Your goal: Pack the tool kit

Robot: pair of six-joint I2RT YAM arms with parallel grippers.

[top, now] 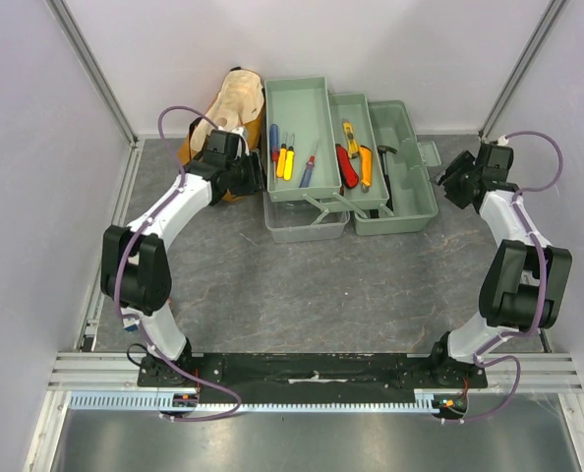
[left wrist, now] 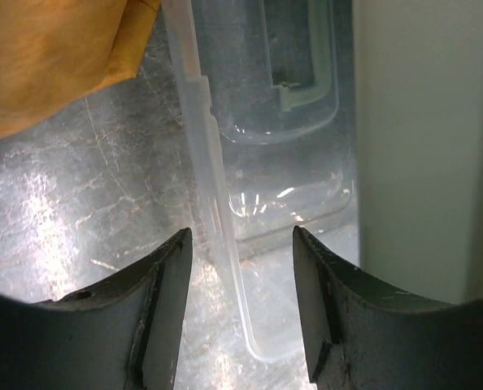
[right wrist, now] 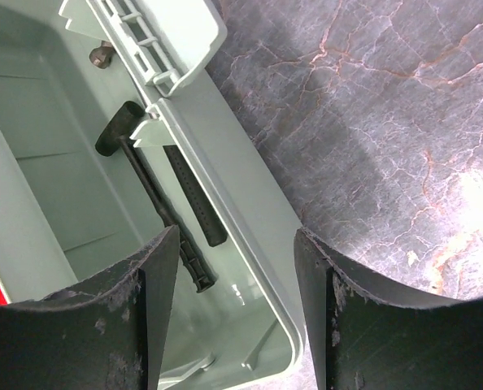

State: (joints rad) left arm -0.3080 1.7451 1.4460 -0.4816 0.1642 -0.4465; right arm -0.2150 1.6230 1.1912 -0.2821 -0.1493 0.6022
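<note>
Toolbox (top: pixel 410 218) opened out at far centre of table (top: pixel 302 295), hammer (right wrist: pixel 148 183) in its base.
Left gripper (left wrist: pixel 240 264), part-open and empty, straddles the edge of the clear lid (left wrist: pixel 213 179); right gripper (right wrist: pixel 237 260), part-open and empty, straddles the right wall.

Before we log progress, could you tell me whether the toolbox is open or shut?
Open: the toolbox has its trays fanned out, with tools showing inside.

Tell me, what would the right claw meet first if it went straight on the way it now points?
Probably the side-wall rim of the grey-green toolbox, which runs between the fingers of the right claw. The hammer lies just inside that wall. Depth is unclear.
</note>
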